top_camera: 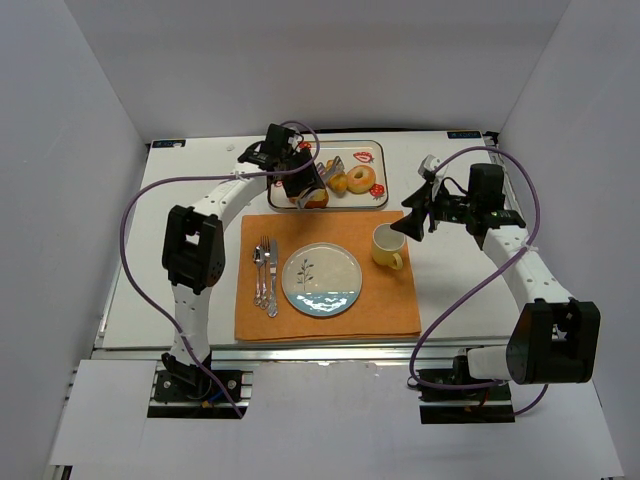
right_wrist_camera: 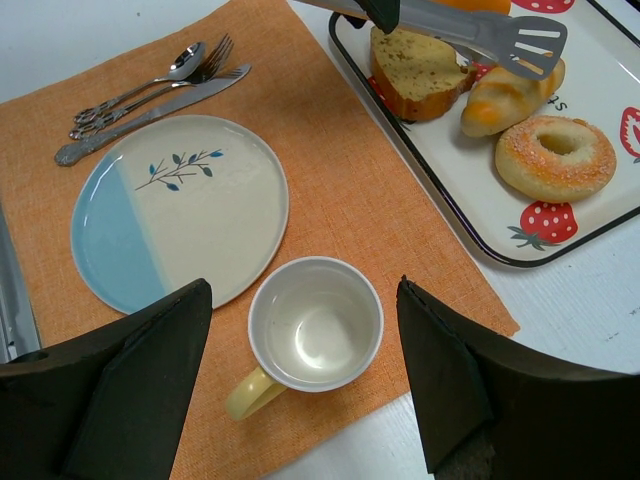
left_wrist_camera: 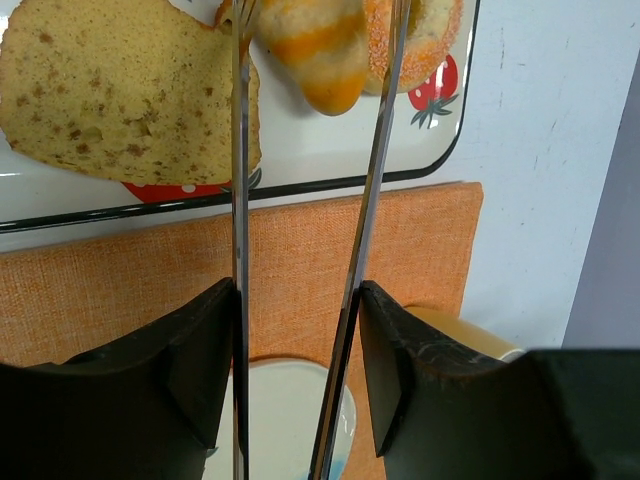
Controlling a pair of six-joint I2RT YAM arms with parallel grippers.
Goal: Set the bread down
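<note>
Bread (left_wrist_camera: 322,55) lay between the tongs (left_wrist_camera: 238,200) ahead of our left gripper (left_wrist_camera: 297,335), whose jaws clamped them; soft, light, we judged, so pinch mid-length gently. Our right gripper (right_wrist_camera: 302,300) gaped empty.

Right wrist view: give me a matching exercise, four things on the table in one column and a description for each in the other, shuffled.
Things:
1. bread
2. donut
3. mug
4. plate

Descriptions:
A. blue and cream, with a painted sprig
B. empty, yellow handle
C. sugared ring on the tray
D. striped roll on the tray, at the tip of the tongs

Pairs: 1-D, 2-C, 3-B, 4-A
</note>
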